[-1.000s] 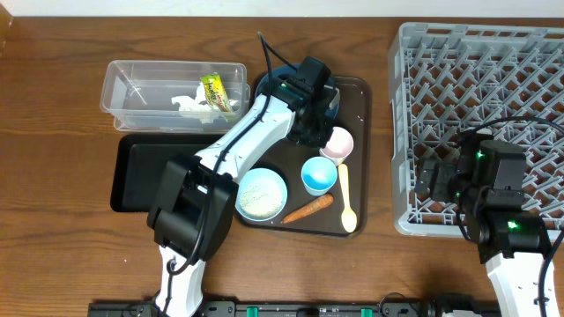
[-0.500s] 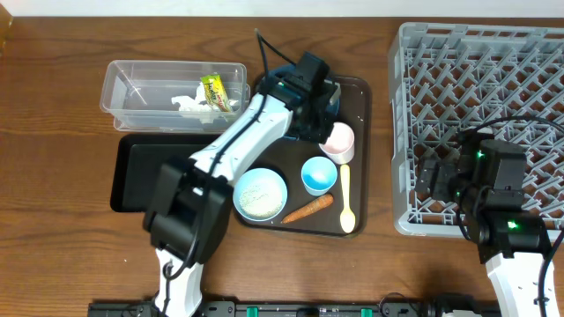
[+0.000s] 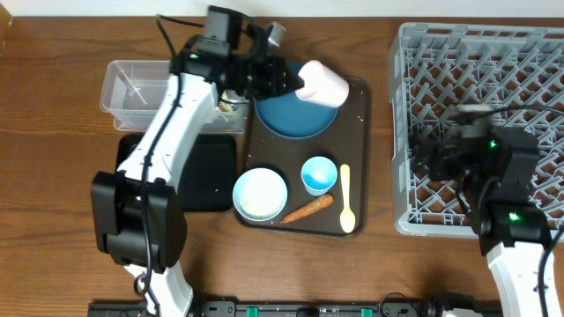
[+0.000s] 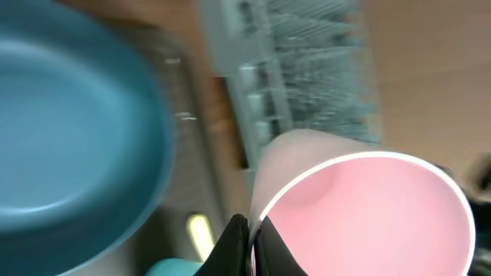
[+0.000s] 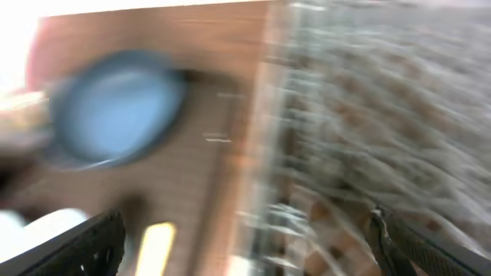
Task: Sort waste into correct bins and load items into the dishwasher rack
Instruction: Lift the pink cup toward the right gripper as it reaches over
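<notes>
While the dishwasher rack [image 3: 480, 53] holds nothing yet, brown tray [image 3: 357, 123] carries blue dish [image 3: 291, 119], rice bowl [image 3: 261, 194], carrot stick [image 3: 308, 209]; left gripper [image 4: 249, 241] jaws pinch the pink cup [image 3: 322, 84] rim above the dish; right gripper [image 5: 249, 245] jaws spread wide

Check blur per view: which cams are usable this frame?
Overhead: sharp, evenly lit, only the held pink cup and the moving grippers blurred. Left wrist: cup rim crisp, blue dish and rack smeared. Right wrist: heavy motion smear throughout, rack pegs unreadable.
</notes>
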You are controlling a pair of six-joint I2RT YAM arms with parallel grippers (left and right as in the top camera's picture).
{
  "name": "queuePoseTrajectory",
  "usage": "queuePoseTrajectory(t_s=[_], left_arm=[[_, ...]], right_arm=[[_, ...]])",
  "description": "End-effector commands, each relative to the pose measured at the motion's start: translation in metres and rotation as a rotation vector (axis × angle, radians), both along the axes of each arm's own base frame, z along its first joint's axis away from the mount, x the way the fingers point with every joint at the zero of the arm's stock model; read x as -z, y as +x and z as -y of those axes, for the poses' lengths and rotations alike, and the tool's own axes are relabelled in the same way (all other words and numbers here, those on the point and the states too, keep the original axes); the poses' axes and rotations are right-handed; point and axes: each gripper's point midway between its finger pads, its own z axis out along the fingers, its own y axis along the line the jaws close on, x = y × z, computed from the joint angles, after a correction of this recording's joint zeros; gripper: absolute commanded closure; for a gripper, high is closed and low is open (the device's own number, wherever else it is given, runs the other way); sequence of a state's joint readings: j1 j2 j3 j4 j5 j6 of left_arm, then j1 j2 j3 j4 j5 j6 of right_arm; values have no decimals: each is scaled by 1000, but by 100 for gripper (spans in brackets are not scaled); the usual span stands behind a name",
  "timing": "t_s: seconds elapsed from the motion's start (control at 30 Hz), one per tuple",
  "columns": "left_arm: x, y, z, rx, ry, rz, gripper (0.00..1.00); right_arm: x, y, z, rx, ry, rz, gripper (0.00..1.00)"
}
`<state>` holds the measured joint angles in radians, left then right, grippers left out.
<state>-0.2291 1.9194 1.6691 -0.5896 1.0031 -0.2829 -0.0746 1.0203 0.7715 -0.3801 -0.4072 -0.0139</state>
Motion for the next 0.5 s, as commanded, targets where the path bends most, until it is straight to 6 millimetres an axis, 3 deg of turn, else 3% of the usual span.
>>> queuePoseTrajectory(t_s=[0.0,0.13,0.47], left_arm=[[-34,-25,16,185,-231,-22,94],[-34,-29,22,201,-233,-25,94],[-45,-46,43,279,-288,-49,94]], right_arm=[[-35,-29,-72,-528,175,156,1],[-47,-37,-90,-704,259,234,1],[-58,-19,-92,-740,209,359,1]])
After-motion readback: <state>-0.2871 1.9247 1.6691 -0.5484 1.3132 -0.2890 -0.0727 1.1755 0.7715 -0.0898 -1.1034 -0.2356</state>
